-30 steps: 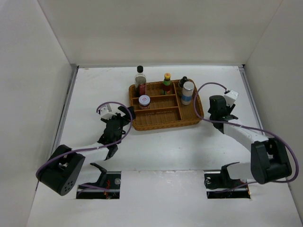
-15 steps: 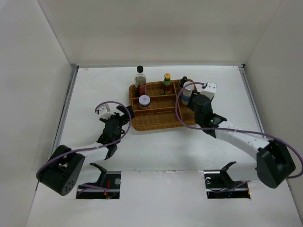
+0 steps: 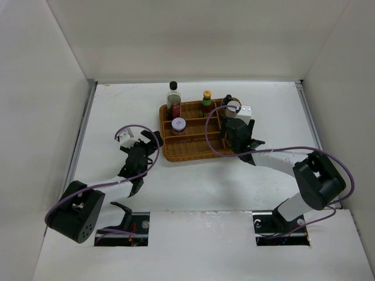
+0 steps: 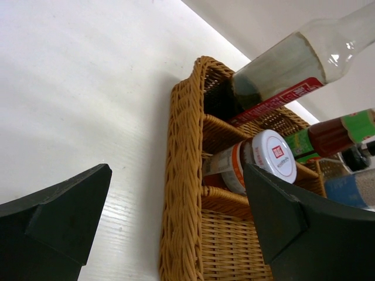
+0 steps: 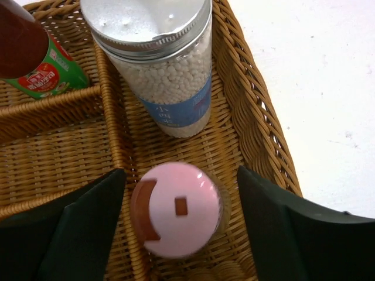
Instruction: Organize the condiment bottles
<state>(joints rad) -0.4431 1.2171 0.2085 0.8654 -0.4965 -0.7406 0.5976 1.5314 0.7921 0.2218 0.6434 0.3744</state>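
Note:
The brown wicker tray [image 3: 196, 149] holds the tall clear black-capped bottle [image 3: 173, 98], the short jar [image 3: 179, 124], the green sauce bottle [image 3: 206, 103], the black-capped shaker [image 3: 226, 99] and the silver-capped blue-labelled jar [image 3: 233, 107]. My right gripper [image 3: 233, 130] hangs over the tray's right compartment, open. The pink-capped shaker [image 5: 179, 209] stands upright between its fingers with a small gap on each side, just in front of the silver-capped jar [image 5: 158, 58]. My left gripper [image 3: 147, 147] is open and empty at the tray's left wall [image 4: 181, 175].
White walls enclose the table on three sides. The tray's rim [image 5: 258, 117] runs close along my right finger. In the left wrist view the short jar [image 4: 269, 155], the tall bottle [image 4: 281, 70] and the green bottle [image 4: 334, 132] stand beyond the tray wall.
My right arm swung left from the table beside the tray to over the tray's right compartment. My left gripper drew back slightly from the tray.

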